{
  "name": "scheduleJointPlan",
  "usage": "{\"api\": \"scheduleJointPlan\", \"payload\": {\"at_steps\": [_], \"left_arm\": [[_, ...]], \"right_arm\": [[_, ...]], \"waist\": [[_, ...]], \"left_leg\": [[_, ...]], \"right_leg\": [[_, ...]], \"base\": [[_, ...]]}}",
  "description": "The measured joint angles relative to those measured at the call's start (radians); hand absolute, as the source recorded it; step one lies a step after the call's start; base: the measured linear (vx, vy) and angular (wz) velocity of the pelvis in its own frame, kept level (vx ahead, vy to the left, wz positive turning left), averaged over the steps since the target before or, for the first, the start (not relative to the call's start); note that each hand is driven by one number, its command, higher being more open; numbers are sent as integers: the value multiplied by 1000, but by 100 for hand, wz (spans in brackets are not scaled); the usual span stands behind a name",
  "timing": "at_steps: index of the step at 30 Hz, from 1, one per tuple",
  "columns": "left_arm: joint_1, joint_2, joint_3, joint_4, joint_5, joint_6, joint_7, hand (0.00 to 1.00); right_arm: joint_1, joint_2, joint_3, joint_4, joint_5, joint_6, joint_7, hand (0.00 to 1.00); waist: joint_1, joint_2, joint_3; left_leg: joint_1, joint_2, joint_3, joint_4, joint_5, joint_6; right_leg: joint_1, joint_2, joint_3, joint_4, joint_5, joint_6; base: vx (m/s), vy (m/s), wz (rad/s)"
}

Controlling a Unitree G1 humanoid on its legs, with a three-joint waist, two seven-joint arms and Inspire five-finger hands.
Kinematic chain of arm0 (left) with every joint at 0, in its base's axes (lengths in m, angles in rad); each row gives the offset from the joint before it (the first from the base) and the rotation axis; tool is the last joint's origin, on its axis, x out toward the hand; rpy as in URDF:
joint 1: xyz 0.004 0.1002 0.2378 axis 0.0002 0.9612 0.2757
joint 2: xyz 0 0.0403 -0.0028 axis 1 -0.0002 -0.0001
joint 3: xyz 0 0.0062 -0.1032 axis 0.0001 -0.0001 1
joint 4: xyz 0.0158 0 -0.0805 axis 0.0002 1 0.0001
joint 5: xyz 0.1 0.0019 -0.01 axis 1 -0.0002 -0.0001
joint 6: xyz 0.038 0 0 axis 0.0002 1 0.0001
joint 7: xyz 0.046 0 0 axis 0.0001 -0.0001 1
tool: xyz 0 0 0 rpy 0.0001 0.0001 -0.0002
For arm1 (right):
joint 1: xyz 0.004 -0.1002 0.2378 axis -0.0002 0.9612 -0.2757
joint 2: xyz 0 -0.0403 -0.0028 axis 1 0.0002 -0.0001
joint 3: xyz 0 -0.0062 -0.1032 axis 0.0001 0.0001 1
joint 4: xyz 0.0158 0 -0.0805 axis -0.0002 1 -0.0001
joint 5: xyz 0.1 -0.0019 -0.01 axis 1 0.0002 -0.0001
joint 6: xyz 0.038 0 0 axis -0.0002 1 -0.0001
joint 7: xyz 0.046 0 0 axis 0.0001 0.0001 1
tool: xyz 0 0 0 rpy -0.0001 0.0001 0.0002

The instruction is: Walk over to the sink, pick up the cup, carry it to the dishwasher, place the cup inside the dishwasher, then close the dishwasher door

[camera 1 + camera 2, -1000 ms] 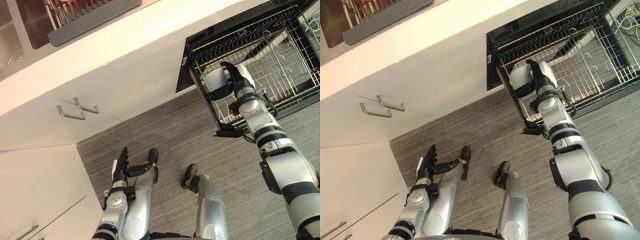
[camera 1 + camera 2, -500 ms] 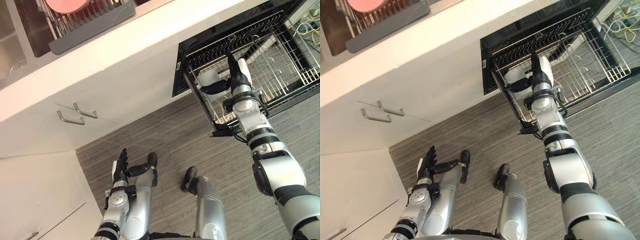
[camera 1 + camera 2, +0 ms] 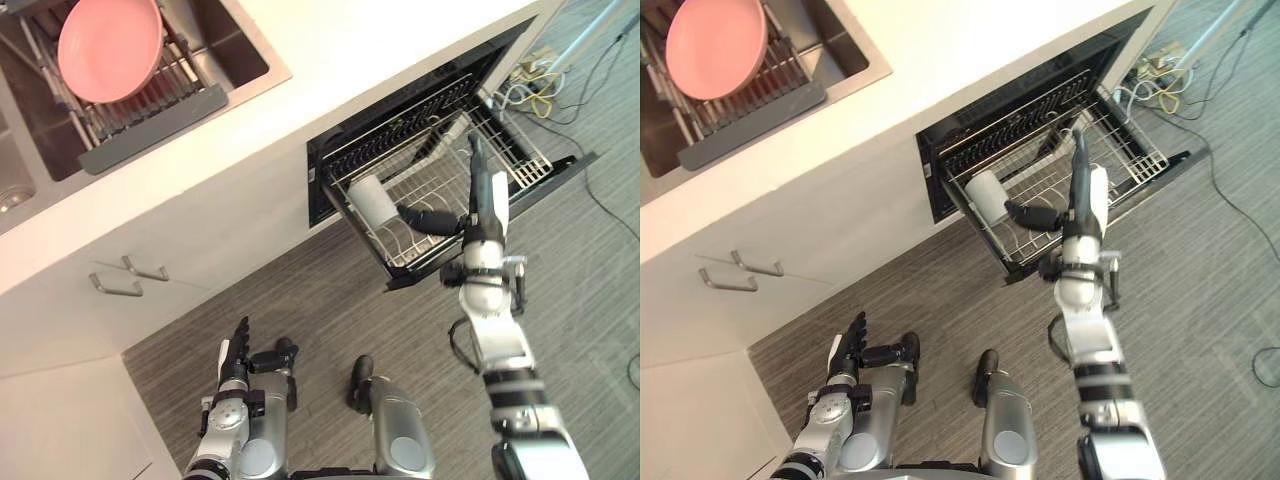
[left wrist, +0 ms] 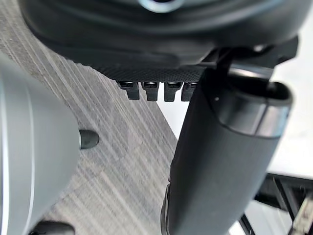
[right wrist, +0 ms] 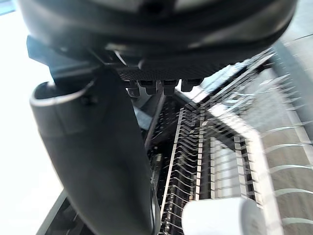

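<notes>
Kitchen: grey wood-grain floor [image 3: 300, 290], white counter [image 3: 330, 60]. The cup [image 3: 372, 200] lies in the open dishwasher's [image 3: 400, 125] pulled-out rack [image 3: 520, 160]. The right robot hand [image 3: 483, 205] is spread beside it. The left robot hand [image 3: 238, 345] hangs low, fingers straight.

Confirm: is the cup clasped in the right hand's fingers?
No, the cup rests in the dishwasher rack, and the right hand beside it has straight fingers, not curled round it.
</notes>
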Motion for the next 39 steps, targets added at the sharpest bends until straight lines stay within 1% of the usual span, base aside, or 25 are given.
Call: {"api": "scheduleJointPlan", "payload": {"at_steps": [2, 6, 7, 8, 9, 11, 12, 14, 16, 18, 19, 20, 22, 27, 32, 34, 36, 37, 39], "left_arm": [[13, 0, -6, 17, 19, 12, -7, 100], [53, -3, -25, 36, 42, 17, -16, 100], [58, -6, -27, 58, 57, 18, -16, 100], [62, -6, -27, 63, 63, 18, -16, 100], [63, -6, -27, 71, 69, 18, -16, 100], [75, -10, -27, 97, 76, 22, -16, 100], [79, -11, -27, 97, 76, 22, -15, 100], [88, -13, -27, 98, 76, 22, -15, 100], [91, -20, -36, 125, 76, 23, -15, 100], [93, -22, -39, 132, 76, 24, -15, 100], [95, -23, -45, 139, 77, 25, -15, 100], [96, -23, -47, 144, 78, 25, -15, 100], [95, -22, -54, 156, 86, 25, -15, 100], [95, -22, -67, 167, 100, 25, -15, 100], [98, -21, -73, 174, 104, 22, -15, 100], [95, -21, -75, 173, 104, 18, -14, 100], [88, -23, -76, 173, 103, 14, -14, 100], [83, -28, -74, 173, 102, 11, -12, 100], [75, -35, -69, 175, 100, 8, -6, 100]], "right_arm": [[110, 44, 1, -55, -1, -19, 11, 100], [255, 94, 11, -138, -7, -54, 31, 100], [310, 113, 13, -174, -26, -77, 34, 100], [337, 122, 14, -187, -29, -96, 34, 100], [352, 128, 16, -190, -29, -107, 34, 100], [402, 146, 46, -190, -30, -116, 37, 100], [413, 153, 54, -189, -29, -117, 40, 100], [447, 174, 64, -177, -25, -129, 58, 100], [475, 186, 73, -139, -19, -131, 75, 100], [485, 191, 81, -104, -16, -131, 79, 100], [491, 193, 87, -77, -16, -131, 81, 100], [497, 194, 89, -62, -16, -131, 83, 100], [506, 206, 89, -49, -16, -131, 85, 100], [511, 209, 90, -50, -16, -131, 79, 100], [510, 201, 103, -96, -18, -134, 73, 100], [505, 181, 117, -148, -19, -136, 63, 100], [489, 153, 130, -204, -19, -149, 51, 100], [470, 131, 136, -237, -19, -156, 44, 100], [437, 94, 141, -288, -19, -160, 33, 100]], "waist": [[-4, -5, -37], [-15, -4, -105], [-19, -4, -131], [-20, -4, -142], [-21, -4, -152], [-31, -1, -197], [-34, 1, -202], [-40, 8, -218], [-41, 21, -243], [-43, 27, -246], [-43, 30, -255], [-43, 31, -262], [-43, 32, -264], [-44, 34, -278], [-43, 38, -286], [-42, 46, -281], [-42, 62, -271], [-39, 77, -262], [-31, 95, -251]], "left_leg": [[31, 2, 6, -50, 13, -1], [109, 2, 23, -122, 19, -2], [141, 1, 28, -147, 19, -2], [158, 0, 33, -161, 20, -3], [169, 0, 36, -171, 21, -5], [206, -1, 50, -204, 23, -8], [215, -1, 52, -209, 23, -8], [239, -1, 55, -227, 25, -10], [259, 0, 63, -244, 28, -16], [272, 1, 65, -250, 30, -19], [278, 1, 65, -257, 34, -25], [282, 1, 65, -266, 40, -31], [294, 1, 64, -277, 49, -32], [300, 0, 64, -280, 61, -26], [304, -2, 47, -289, 79, -9], [273, -1, 34, -246, 56, -13], [213, 4, 17, -140, 10, -17], [174, 10, 3, -66, -21, -28], [142, 21, 6, -7, -48, -54]], "right_leg": [[27, 10, -1, -50, 14, 2], [101, 23, 6, -135, 34, 10], [131, 27, 10, -164, 40, 13], [146, 29, 13, -178, 44, 16], [155, 30, 14, -187, 46, 18], [186, 35, 24, -226, 54, 22], [197, 36, 25, -235, 57, 23], [220, 39, 26, -254, 63, 26], [236, 43, 32, -274, 72, 27], [247, 43, 33, -275, 72, 27], [249, 44, 34, -275, 72, 27], [249, 44, 35, -276, 73, 27], [257, 46, 36, -277, 77, 25], [267, 48, 39, -295, 98, 26], [275, 48, 27, -293, 106, 24], [271, 46, 16, -284, 104, 21], [266, 45, -5, -267, 93, 17], [265, 47, -21, -249, 82, 16], [266, 45, -45, -234, 72, 11]], "base": [[88, -3, -6], [150, -1, -14], [124, 0, -16], [114, 0, -15], [101, 4, -13], [87, 7, -16], [74, 4, -11], [44, 2, -7], [24, 5, -10], [-10, 0, -5], [0, 0, 0], [-31, -2, -1], [-43, -4, 1], [-76, 7, -2], [-82, 3, 8], [-89, -1, 22], [-100, -1, 33], [-79, 2, 31], [-54, 2, 40]]}}
